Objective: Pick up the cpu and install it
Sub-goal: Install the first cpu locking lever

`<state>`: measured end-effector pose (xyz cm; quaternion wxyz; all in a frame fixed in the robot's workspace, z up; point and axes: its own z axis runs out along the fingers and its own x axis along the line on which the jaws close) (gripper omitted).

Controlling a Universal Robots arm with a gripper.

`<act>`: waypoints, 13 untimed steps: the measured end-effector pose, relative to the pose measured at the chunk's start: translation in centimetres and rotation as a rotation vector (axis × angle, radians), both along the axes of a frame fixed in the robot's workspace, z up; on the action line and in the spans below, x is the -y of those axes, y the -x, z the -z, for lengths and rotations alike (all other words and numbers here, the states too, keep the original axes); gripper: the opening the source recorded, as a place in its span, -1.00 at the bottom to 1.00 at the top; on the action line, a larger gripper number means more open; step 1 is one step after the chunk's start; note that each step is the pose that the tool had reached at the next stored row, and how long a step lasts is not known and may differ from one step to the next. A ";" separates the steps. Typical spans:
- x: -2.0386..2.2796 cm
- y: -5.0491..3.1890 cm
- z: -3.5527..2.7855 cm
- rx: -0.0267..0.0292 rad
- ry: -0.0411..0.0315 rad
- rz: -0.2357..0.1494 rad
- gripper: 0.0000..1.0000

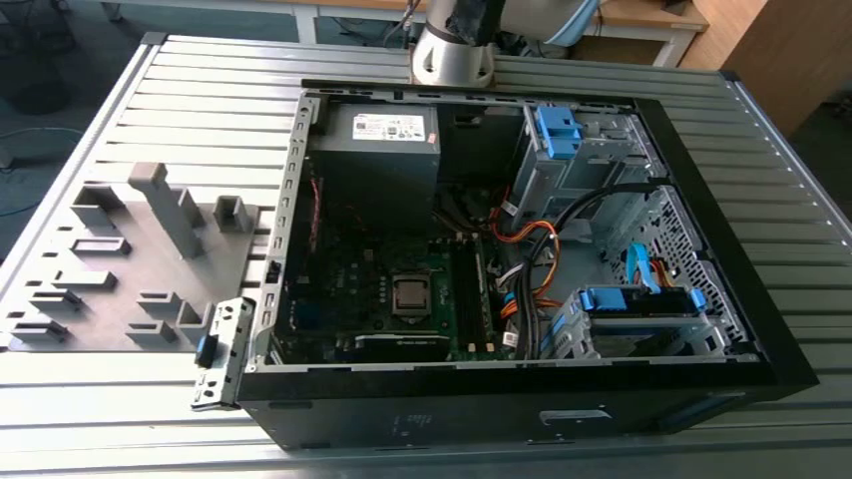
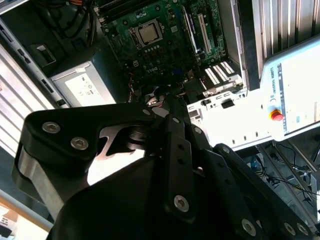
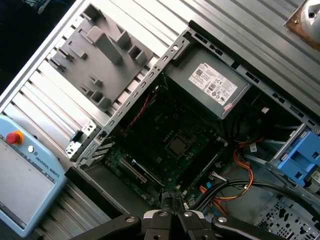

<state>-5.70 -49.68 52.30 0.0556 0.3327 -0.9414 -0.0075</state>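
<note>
1. cpu (image 1: pixel 410 293) (image 2: pixel 148 32) (image 3: pixel 178 145): a small silver-grey square lying flat in its socket on the green motherboard (image 1: pixel 349 284), near the middle of the open computer case (image 1: pixel 533 399).
2. Whether the socket's latch is fastened over the chip cannot be told.
3. The gripper (image 3: pixel 172 200) hangs high above the case, well apart from the cpu. In the first wrist view its black fingers (image 3: pixel 169 202) meet in one narrow tip with nothing seen between them.
4. In the exterior view the arm (image 1: pixel 453 50) rises from the far edge of the slatted metal table (image 1: pixel 200 100), just behind the case.
5. A grey power supply (image 1: pixel 379 150) with a white label sits at the far end of the case, beyond the motherboard.
6. Orange cables (image 1: pixel 533 239) and blue drive brackets (image 1: pixel 557 125) occupy the case on the exterior view's right.
7. A grey moulded fixture tray (image 1: pixel 134 259) lies on the table beside the case, on the exterior view's left.
8. A teach pendant (image 3: pixel 25 175) with a red button rests at the table's edge in the first wrist view.
</note>
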 end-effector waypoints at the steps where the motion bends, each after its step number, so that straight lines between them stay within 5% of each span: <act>1: 0.00 0.00 0.00 0.0000 -0.0001 0.000 -0.79; 13: 0.00 0.00 1.19 0.0099 -0.0001 0.000 -0.79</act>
